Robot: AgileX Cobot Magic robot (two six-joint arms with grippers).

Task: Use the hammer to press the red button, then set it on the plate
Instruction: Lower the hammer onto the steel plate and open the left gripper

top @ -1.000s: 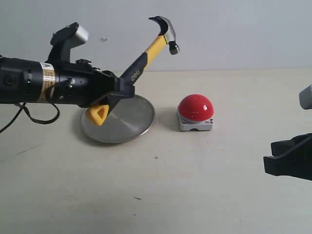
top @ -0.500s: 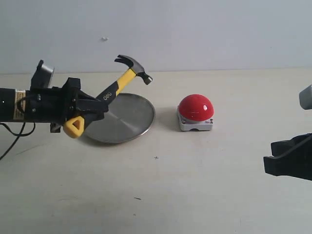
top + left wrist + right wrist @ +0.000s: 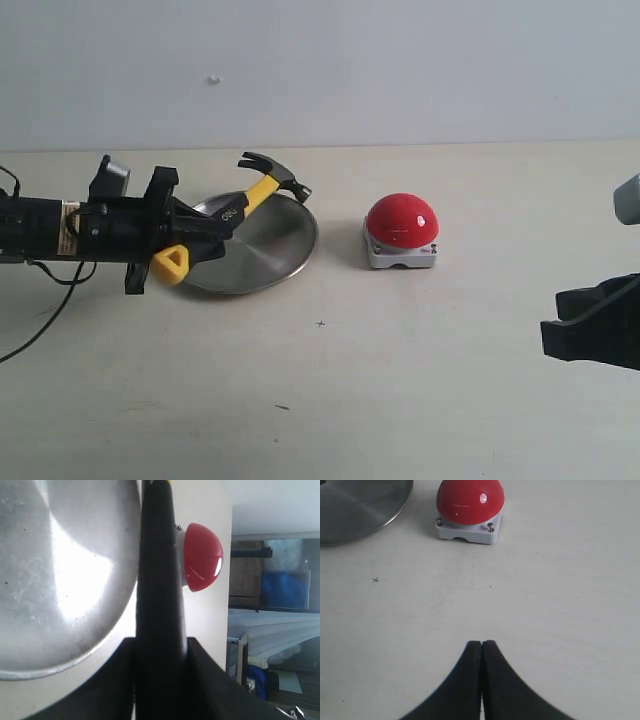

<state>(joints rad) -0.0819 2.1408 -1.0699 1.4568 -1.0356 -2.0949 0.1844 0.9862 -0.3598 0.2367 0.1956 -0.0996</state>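
My left gripper is shut on the hammer, low over the left part of the silver plate. The handle slants up to the right, the dark head above the plate's far rim and the yellow loop by its near left edge. In the left wrist view the black handle runs between the jaws, with the plate beside it and the red button beyond. The red button sits right of the plate. My right gripper is shut and empty, near the table's right edge.
A black cable trails from the left arm over the table at the left. The pale wall stands behind the table. The red button and the plate's rim lie ahead of the right gripper.
The left arm has swung the hammer down and left, from high near the button to low over the plate. The right gripper has stayed still.
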